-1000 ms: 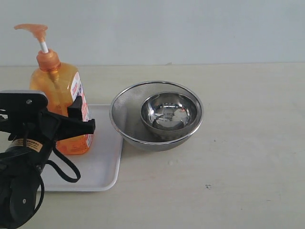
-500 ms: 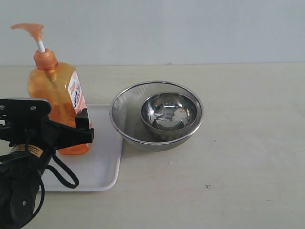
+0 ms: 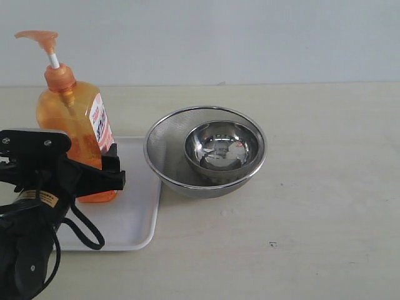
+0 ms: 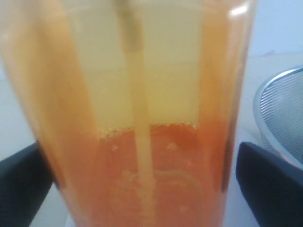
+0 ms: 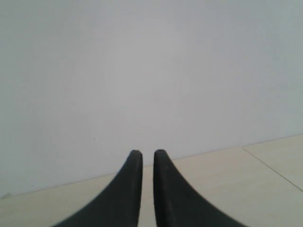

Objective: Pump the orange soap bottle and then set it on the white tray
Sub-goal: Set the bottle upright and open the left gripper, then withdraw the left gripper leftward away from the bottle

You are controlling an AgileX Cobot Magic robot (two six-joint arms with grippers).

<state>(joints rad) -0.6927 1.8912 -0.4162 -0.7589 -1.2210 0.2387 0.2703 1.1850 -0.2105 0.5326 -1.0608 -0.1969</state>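
- Arm hardware sits nearest the camera: left gripper (image 3: 62, 174), black, with a cable (image 3: 87, 228) looped under it, over the near part of the white tray (image 3: 134, 219).
- Its jaws are spread, one on each side of the orange soap bottle (image 3: 72, 125), low on the body.
- In the left wrist view the fingers (image 4: 270, 184) flank the bottle. A thin sliver of light shows between one finger and the bottle wall. The other side is too blurred to call contact.
- The tray lies flat on the table (image 3: 325, 187), with rounded corners and a shallow rim. Bare white surface shows between the bottle and the tray's bowl-side rim, and toward its near rim.
- The bottle stands on the tray, in its far half, with its base down. It is upright, long axis vertical.
- Pump head (image 3: 40, 39) is on top, on a white stem. The nozzle points sideways, away from the tray's bowl-side rim.
- Label (image 3: 100, 122), red and white, faces the tray's bowl-side rim.
- The wrist close-up shows the dip tube (image 4: 139, 118) running along the long axis. Darker liquid (image 4: 180, 179) fills part of the body.
- Just beside the tray's bowl-side rim is a mesh steel bowl (image 3: 164, 150) with a smaller polished steel bowl (image 3: 222, 147) nested inside. Can't tell whether the mesh bowl touches the tray.
- Right gripper (image 5: 147, 158) has its fingers nearly shut, with a narrow gap between them. Its camera sees table and wall, so its position relative to the tray can't be told.
- Farthest back is a plain pale wall (image 3: 250, 37) behind the table.
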